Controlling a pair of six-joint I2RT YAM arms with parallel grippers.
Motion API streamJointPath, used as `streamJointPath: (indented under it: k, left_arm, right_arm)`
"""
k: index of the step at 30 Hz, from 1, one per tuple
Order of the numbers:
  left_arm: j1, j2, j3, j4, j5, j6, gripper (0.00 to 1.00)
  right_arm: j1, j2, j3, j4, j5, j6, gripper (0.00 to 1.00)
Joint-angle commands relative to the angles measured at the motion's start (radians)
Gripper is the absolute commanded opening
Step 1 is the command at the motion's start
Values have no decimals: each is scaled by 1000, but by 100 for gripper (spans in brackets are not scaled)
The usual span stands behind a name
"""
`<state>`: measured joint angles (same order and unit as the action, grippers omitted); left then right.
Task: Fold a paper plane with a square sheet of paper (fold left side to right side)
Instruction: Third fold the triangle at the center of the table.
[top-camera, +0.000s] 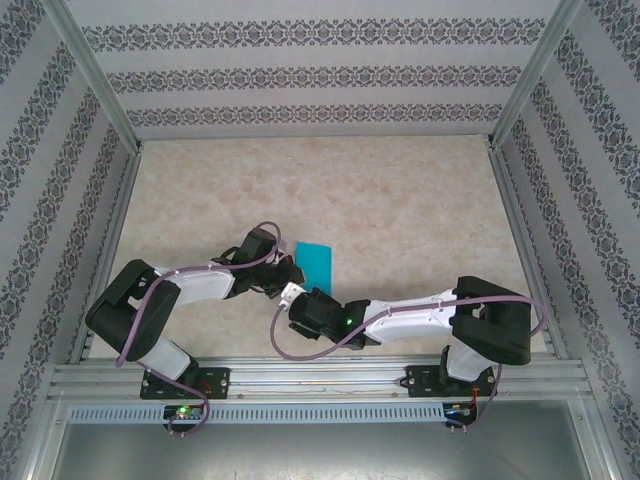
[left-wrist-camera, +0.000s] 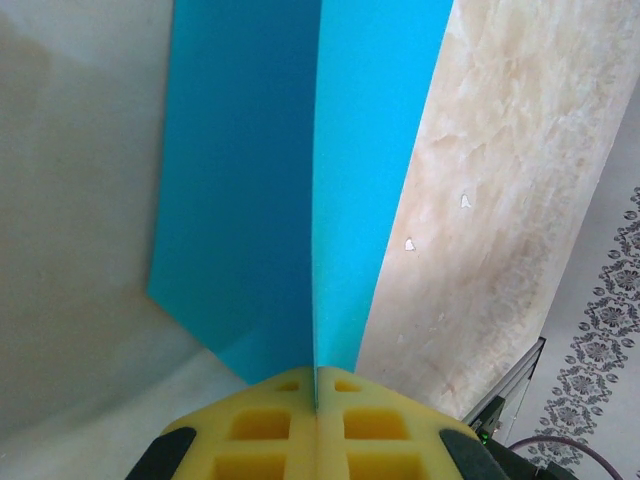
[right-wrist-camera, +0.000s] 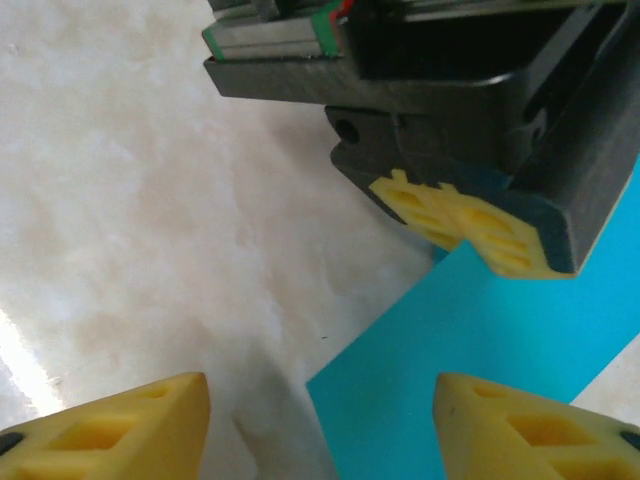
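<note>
Jaws of the left gripper (left-wrist-camera: 316, 405) are pressed together on the left long edge of the square sheet of paper (left-wrist-camera: 300, 200), which lies in the middle of the counter (top-camera: 400, 200) as a narrow strip, its long axis running near to far. The right gripper (right-wrist-camera: 320, 420), jaws apart and empty, hovers just near of the strip's near end, and the strip reaches away from it toward the far right.

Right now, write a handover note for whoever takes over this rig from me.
Left gripper: shut on the square sheet of paper, pinching its left edge.
Right gripper: open, with a corner of the paper between its fingers, not gripped.
Paper: in the middle of the table, showing as a narrow rectangle.
Done: apparently the first half fold.
Left: all later folds; no pointed plane yet.
</note>
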<state>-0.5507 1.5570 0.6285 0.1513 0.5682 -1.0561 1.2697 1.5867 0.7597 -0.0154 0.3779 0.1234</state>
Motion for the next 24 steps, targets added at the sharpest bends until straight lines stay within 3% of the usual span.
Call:
streamJointPath:
  k: [1, 7, 12, 18, 24]
  left_arm:
    - [-16, 18, 20, 30, 4, -12, 0]
    - [-15, 18, 25, 18, 4, -1, 2]
    - [-15, 9, 32, -14, 2, 24, 14]
    - [36, -33, 33, -98, 11, 89, 35]
    - [107, -127, 52, -206, 28, 178, 41]
  right_arm:
    - [-18, 15, 27, 9, 35, -3, 53]
    - [-33, 8, 29, -12, 24, 12, 26]
    - [-53, -15, 12, -19, -1, 40, 0]
    - [-89, -63, -27, -13, -101, 71, 0]
    - [-164, -86, -67, 13, -289, 140, 0]
